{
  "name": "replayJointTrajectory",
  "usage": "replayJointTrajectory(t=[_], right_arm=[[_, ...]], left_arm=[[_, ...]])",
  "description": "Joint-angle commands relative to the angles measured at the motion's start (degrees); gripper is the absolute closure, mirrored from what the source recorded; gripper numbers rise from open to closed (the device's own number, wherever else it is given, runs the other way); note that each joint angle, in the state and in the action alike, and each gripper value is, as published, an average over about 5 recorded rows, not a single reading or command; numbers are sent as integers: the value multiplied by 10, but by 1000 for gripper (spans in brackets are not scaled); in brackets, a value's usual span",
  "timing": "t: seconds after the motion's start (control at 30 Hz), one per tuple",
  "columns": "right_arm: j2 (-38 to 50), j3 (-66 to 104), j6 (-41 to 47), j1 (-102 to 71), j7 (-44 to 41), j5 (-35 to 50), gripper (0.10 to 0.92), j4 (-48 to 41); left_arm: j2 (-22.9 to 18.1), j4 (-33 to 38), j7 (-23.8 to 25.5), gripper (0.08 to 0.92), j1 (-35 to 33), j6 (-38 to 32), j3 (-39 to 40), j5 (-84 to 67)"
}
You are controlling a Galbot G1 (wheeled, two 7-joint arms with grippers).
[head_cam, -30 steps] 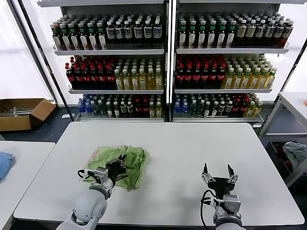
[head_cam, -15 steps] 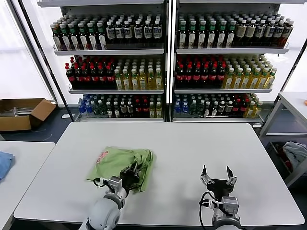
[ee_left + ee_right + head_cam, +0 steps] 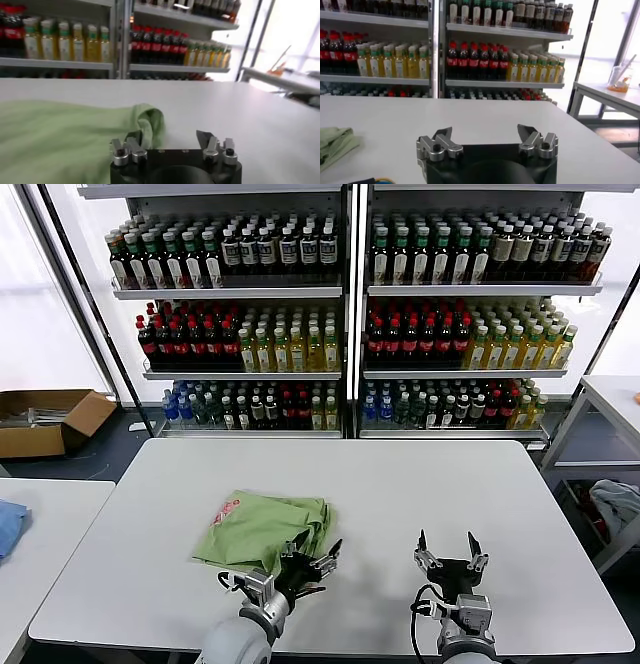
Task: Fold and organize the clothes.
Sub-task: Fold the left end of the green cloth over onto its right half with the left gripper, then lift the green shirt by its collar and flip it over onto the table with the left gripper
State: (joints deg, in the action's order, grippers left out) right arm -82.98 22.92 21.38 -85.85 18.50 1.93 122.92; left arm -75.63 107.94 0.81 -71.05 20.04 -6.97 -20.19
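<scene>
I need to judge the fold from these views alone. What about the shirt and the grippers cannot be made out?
- Shirt: collar and buttons hidden in the folds, head view; its print shows only as a small red patch.
- Shirt's far side: cut off by the frame edge, left wrist view.
- Left gripper: whether one finger touches cloth, unclear.
- Right gripper: nothing hidden, open over the table.

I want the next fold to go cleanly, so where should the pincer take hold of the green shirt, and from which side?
Probably the bunched, rolled edge of the green shirt nearest the left pincer: it stands up off the table, giving something to pinch. Come in low from the robot's side, where that open pincer already sits.
</scene>
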Motion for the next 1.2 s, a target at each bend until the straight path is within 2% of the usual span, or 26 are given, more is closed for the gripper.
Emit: replayJointTrajectory(t=[0.03,0.13,0.23,0.33,0.43,0.5,0.67,1.03,1.2], right_arm=[[0,-2,2,3,1,-1,203,-3],[1,-5,4,8,1,-1,203,-3],[5,-8,6,13,0,-1,203,-3],[10,-11,7,19,-3,0,203,-1],[11,-14,6,24,-5,2,203,0],[10,-16,6,26,-6,3,203,0],[9,-20,8,31,-6,4,203,-4],[3,-27,16,42,-5,4,203,-10],[6,-27,15,38,-6,4,203,-10]], left_arm=[[2,143,48,240,-14,-10,-2,-193],[15,179,38,190,3,-8,-38,-229],[44,180,6,179,29,-1,-96,-234],[75,119,-27,177,52,10,-160,-148],[100,29,-39,177,63,9,-209,-60],[114,-12,-43,177,61,8,-226,-55],[129,-58,-36,177,48,9,-239,-75],[124,-55,-1,177,38,32,-201,-114],[131,-79,15,177,50,48,-193,-134]])
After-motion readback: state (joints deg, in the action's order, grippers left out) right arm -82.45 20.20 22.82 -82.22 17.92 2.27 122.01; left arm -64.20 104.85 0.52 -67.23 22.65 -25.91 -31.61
